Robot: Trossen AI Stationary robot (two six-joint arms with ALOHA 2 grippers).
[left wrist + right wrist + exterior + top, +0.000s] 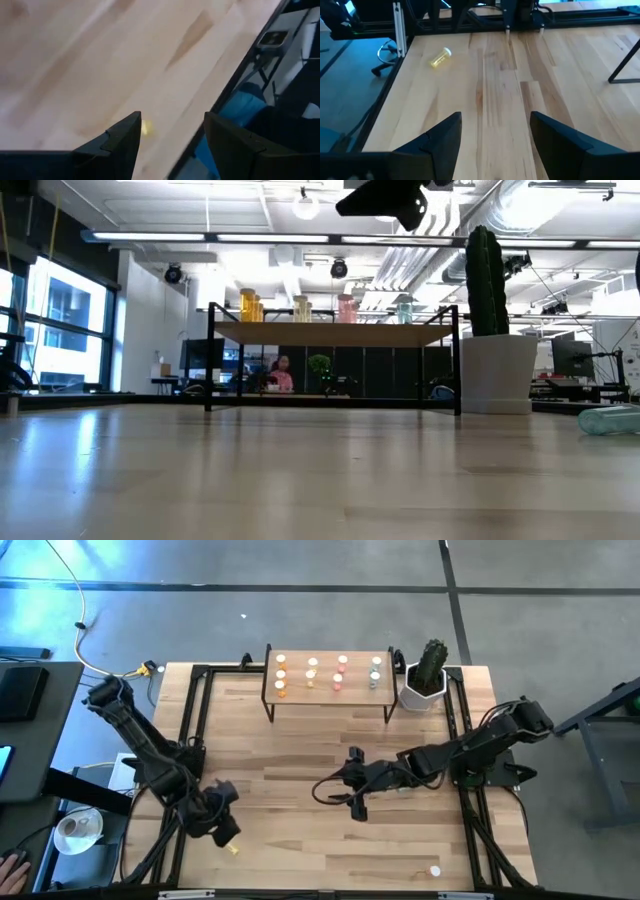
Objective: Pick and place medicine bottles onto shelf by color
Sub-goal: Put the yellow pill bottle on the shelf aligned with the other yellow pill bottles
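A yellow medicine bottle (233, 849) lies on its side on the table near the front left; it also shows in the right wrist view (440, 57). My left gripper (224, 828) hovers open just above and beside it, and only a yellow sliver (146, 128) shows past one finger. My right gripper (495, 120) stands open over mid-table (352, 785), pointing toward the left edge, with nothing between its fingers. The shelf (330, 690) at the far edge carries several bottles (300, 307). Another bottle (434, 870) lies at the front right (610, 420).
A white pot with a cactus (428, 680) stands right of the shelf. A black frame (190, 730) runs around the table's edges. Bare wood lies between the shelf and the two grippers.
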